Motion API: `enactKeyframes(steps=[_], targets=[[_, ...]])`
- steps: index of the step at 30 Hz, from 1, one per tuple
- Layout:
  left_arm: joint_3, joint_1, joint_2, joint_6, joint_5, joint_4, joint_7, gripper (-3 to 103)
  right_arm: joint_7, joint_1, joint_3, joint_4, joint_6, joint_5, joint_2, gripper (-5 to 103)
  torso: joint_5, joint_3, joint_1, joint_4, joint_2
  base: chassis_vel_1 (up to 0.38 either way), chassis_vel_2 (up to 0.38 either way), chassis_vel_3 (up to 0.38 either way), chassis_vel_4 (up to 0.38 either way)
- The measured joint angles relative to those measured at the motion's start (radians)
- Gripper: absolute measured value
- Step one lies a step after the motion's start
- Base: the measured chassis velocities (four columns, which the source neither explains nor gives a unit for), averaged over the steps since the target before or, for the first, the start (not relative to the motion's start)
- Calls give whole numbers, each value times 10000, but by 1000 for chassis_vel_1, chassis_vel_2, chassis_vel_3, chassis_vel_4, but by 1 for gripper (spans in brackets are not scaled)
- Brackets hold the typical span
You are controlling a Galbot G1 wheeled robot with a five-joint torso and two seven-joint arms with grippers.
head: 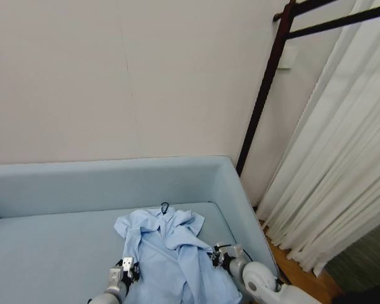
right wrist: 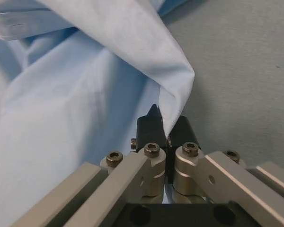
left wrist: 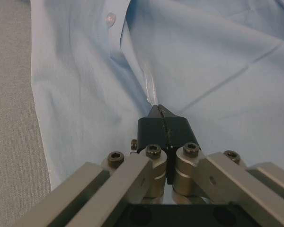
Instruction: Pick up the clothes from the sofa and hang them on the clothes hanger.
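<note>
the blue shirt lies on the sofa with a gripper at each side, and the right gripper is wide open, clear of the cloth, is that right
Not quite. The right gripper is not open: the right wrist view shows it shut on a folded edge of the blue shirt. The rest holds: the shirt lies on the sofa, with the left gripper at its other side.
</note>
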Motion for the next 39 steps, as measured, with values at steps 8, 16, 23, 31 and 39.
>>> enactKeyframes(steps=[8, 16, 23, 31, 39], targets=[[-113, 240, -9, -10, 74, -351, -19, 0, 306, -307, -668, 1594, -57, 18, -447, 0, -1, 0, 0, 1, 1, 0, 0, 0, 0], [-105, 143, -13, 4, 80, -427, -91, 0, 706, -287, -1580, 2681, -316, -4, -291, 0, -2, 0, 0, 0, 1, 0, 0, 0, 0], [-104, 67, 87, 30, 52, -445, -119, 0, 313, -487, -1985, 2933, -446, -13, -240, 0, -2, 0, 0, 0, 1, 0, 0, 0, 0], [3, -383, 237, 140, -155, -306, -212, 0, 208, -420, -2270, 2094, -668, -485, 219, 4, 0, 0, 0, 0, 1, 0, 0, 0, 0], [15, -766, 364, 172, -378, -194, -254, 0, 652, -411, -2084, 1689, -385, -388, -143, 31, 0, 1, 0, 1, 1, 0, 0, 0, 0]])
